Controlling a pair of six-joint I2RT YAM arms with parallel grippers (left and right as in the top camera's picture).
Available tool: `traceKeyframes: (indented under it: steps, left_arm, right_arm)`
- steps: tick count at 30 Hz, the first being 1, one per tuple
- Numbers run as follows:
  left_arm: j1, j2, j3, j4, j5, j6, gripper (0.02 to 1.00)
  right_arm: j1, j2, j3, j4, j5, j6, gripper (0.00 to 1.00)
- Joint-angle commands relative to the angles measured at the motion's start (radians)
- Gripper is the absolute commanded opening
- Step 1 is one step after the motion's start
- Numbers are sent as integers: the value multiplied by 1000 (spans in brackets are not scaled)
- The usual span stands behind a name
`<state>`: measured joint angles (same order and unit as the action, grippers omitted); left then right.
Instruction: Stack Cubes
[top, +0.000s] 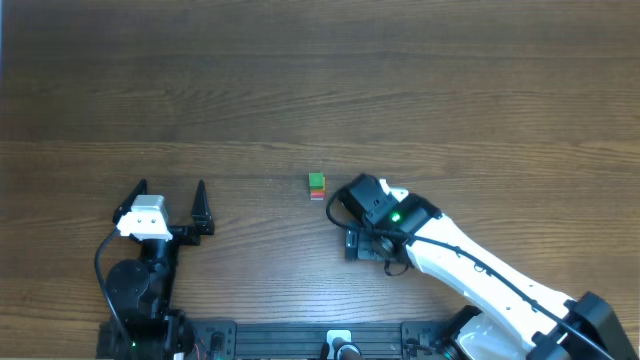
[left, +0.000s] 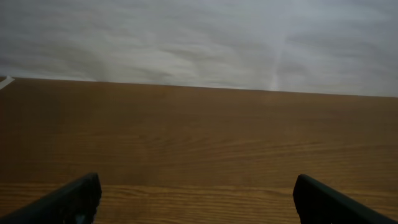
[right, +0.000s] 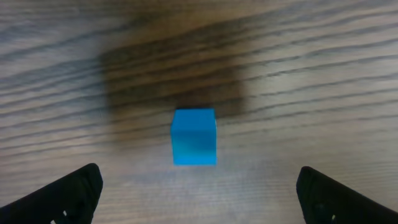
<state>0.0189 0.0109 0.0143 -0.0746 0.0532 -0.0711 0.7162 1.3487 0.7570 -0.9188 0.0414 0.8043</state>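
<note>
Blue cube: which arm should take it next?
Right, I'd say. The right gripper is open directly above the blue cube, a finger either side. The left gripper sits open well off to the side.

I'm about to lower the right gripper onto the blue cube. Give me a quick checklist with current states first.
1. Right gripper open wide enough for the cube: ok.
2. Blue cube centred between its fingers: ok.
3. Gripper low enough to close now: not yet.
4. Green cube sits on the red cube, ready for the next one: ok.
5. Left gripper open and well away from the stack: ok.
</note>
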Motion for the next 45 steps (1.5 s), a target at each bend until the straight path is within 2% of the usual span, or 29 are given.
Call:
traceKeyframes:
  steps: [1,9,22,29,33,45]
  left_arm:
    - [-6,-5,-8,3,6,11,998]
    - [-6,-5,-8,3,6,11,996]
    - [-6,-5,-8,3,6,11,998]
    - [-6,-5,-8,3,6,11,998]
    - [-6,-5,-8,3,6,11,998]
    - [-6,-5,-8,3,6,11,998]
  right_arm:
    - [5,-19,-74,86,-18,14,993]
    - [5,7,-137,177,6,13,978]
    - [5,73,-137,220,21,8,573]
    - [5,73,-137,227,26,-10,465]
    - [5,73,-137,227,26,-16,362]
    - [5,73,-137,228,27,-16,213]
